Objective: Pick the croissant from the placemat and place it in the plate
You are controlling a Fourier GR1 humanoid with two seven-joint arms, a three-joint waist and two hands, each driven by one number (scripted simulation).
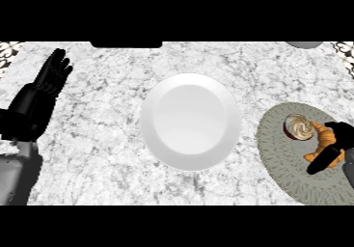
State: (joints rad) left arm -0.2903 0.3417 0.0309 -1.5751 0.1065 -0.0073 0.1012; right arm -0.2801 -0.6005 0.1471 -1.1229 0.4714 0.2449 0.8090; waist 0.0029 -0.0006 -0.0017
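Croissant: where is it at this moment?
In the head view the croissant sits at the right, on the grey placemat next to a small cupcake, with the right robot hand curled round it. The white plate lies to its left.

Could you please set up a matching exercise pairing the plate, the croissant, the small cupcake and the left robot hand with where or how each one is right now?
Things:
1. plate
2. croissant
3. small cupcake
4. left robot hand

Places or states:
A. open, fingers up, at the view's left
B. on the placemat, between the curled fingers of the right robot hand
C. bare, in the middle of the counter
D. on the placemat, beside the croissant's far end

Pairs: 1-C, 2-B, 3-D, 4-A
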